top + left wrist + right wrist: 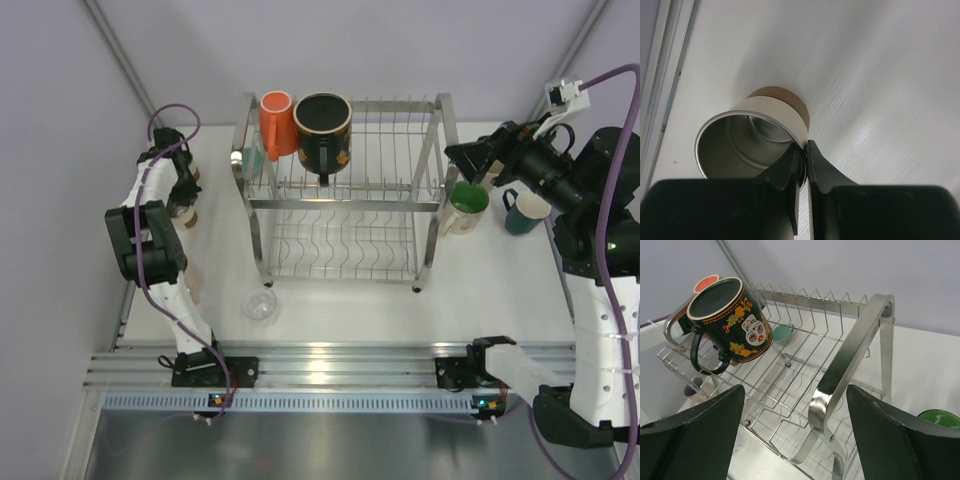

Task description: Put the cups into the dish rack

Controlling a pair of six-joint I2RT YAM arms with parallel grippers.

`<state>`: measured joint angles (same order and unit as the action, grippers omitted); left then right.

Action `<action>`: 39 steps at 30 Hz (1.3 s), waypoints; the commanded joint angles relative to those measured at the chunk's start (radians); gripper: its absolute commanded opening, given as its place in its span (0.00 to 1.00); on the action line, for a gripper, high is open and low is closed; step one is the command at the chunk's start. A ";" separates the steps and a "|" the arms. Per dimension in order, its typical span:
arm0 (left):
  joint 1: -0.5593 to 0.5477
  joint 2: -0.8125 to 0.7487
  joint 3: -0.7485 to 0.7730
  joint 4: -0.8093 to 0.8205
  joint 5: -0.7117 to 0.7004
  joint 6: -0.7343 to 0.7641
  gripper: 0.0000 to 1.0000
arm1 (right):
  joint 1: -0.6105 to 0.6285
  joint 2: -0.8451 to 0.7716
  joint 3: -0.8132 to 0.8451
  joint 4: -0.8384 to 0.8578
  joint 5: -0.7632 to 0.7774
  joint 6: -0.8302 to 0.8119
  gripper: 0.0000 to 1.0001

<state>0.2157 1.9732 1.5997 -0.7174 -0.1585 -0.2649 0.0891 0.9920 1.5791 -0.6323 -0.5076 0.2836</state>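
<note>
White tabletop [865,75] bears an upright brown-cream cup [770,107], rim pinched by left tool [806,150].

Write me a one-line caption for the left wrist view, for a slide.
Left gripper pinching the rim of a cream-and-brown cup that stands on the white table.

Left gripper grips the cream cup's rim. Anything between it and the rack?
Only a teal cup by the chrome wire rack's left posts; an orange mug and a black patterned mug fill the top tier's left end.
</note>
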 commanded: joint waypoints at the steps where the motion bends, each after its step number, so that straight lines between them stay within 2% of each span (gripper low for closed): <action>1: 0.008 -0.085 0.042 0.012 -0.019 -0.013 0.01 | 0.018 0.008 0.032 0.040 0.011 -0.008 0.83; 4: 0.010 -0.166 0.083 0.001 -0.050 -0.052 0.00 | 0.020 0.014 0.044 0.072 0.001 0.034 0.83; 8: 0.014 -0.298 0.169 0.001 0.072 -0.102 0.00 | 0.020 0.010 0.027 0.189 -0.043 0.132 0.83; 12: 0.014 -0.466 0.285 0.050 0.288 -0.189 0.00 | 0.020 -0.015 -0.010 0.415 -0.075 0.224 0.84; 15: 0.014 -0.577 0.244 0.250 0.420 -0.319 0.00 | 0.021 -0.029 -0.060 0.544 -0.101 0.278 0.84; 16: 0.014 -0.641 0.238 0.328 0.439 -0.361 0.00 | 0.021 -0.030 -0.088 0.659 -0.117 0.295 0.85; 18: 0.014 -0.691 0.191 0.473 0.505 -0.490 0.00 | 0.020 -0.017 -0.074 0.703 -0.167 0.316 0.86; 19: 0.014 -0.732 0.174 0.540 0.583 -0.541 0.00 | 0.021 -0.006 -0.055 0.736 -0.183 0.319 0.87; 20: 0.014 -0.743 0.146 0.678 0.612 -0.592 0.00 | 0.021 0.005 -0.045 0.753 -0.196 0.330 0.87; 22: 0.013 -0.763 0.120 0.826 0.699 -0.759 0.00 | 0.023 0.045 -0.010 0.798 -0.224 0.353 0.88; 23: 0.013 -0.764 0.086 0.987 0.735 -0.881 0.00 | 0.021 0.072 -0.002 0.827 -0.232 0.385 0.88; 25: 0.005 -0.775 0.051 1.131 0.754 -0.988 0.00 | 0.027 0.089 -0.001 0.932 -0.239 0.420 0.89; 26: -0.007 -0.780 0.007 1.283 0.752 -1.070 0.00 | 0.034 0.105 -0.004 0.971 -0.239 0.451 0.90; 29: -0.097 -0.772 -0.024 1.409 0.734 -1.126 0.00 | 0.089 0.141 0.012 1.066 -0.229 0.451 0.92; 30: -0.169 -0.771 -0.027 1.432 0.726 -1.108 0.00 | 0.115 0.151 0.021 1.077 -0.223 0.431 0.93; 31: -0.212 -0.764 -0.029 1.432 0.717 -1.087 0.00 | 0.177 0.158 0.039 1.076 -0.207 0.399 0.93; 32: -0.319 -0.749 -0.029 1.437 0.709 -1.058 0.00 | 0.216 0.169 0.047 1.044 -0.168 0.306 0.95; 34: -0.405 -0.735 -0.029 1.475 0.706 -1.031 0.00 | 0.340 0.186 0.082 1.011 -0.131 0.228 0.98; 36: -0.513 -0.714 -0.029 1.498 0.711 -1.004 0.00 | 0.389 0.226 0.107 0.994 -0.115 0.200 0.99; 39: -0.596 -0.709 -0.050 1.558 0.700 -0.996 0.00 | 0.425 0.258 0.119 1.026 -0.100 0.206 0.99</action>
<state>-0.3138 1.2961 1.5394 0.6289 0.5507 -1.2762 0.4858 1.2385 1.6493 0.3099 -0.6514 0.5526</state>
